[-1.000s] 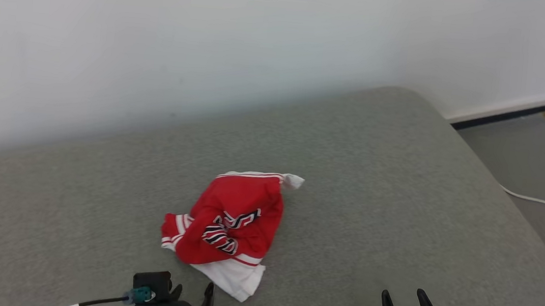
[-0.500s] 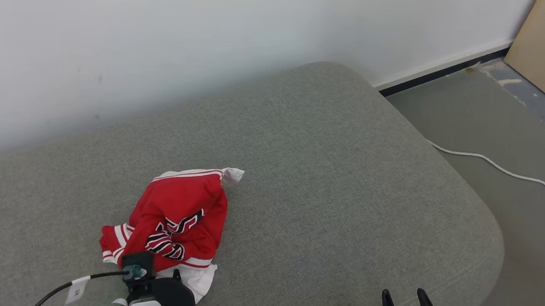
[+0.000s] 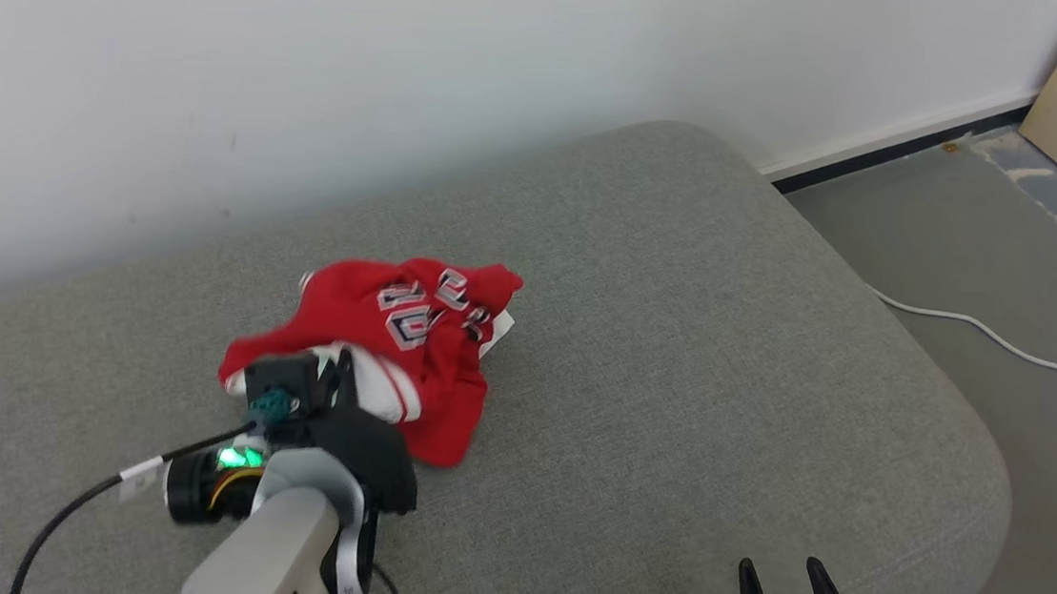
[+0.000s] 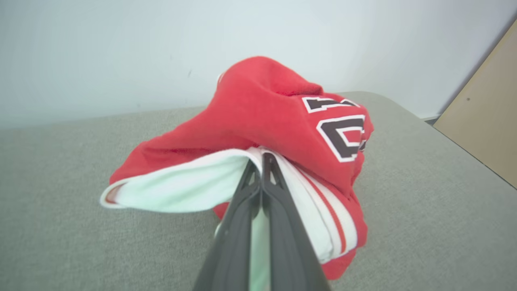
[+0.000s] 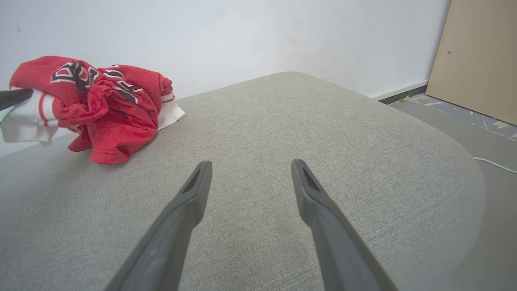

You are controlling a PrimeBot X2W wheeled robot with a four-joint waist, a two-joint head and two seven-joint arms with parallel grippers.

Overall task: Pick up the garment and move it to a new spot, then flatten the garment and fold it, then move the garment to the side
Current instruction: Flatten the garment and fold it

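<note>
1. The left gripper (image 4: 261, 161) has its 2 fingers pressed together on the white hem of the red garment (image 3: 411, 325).
2. The garment hangs bunched from that pinch, its lower folds touching the grey cushion (image 3: 694, 369), near the white wall (image 3: 415, 57).
3. The right gripper (image 5: 248, 165) hovers over bare cushion, jaws spread, well apart from the garment.

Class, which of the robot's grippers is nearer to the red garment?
Left. The left gripper is shut on the red garment; the right gripper hangs open over the cushion, well apart from it.
</note>
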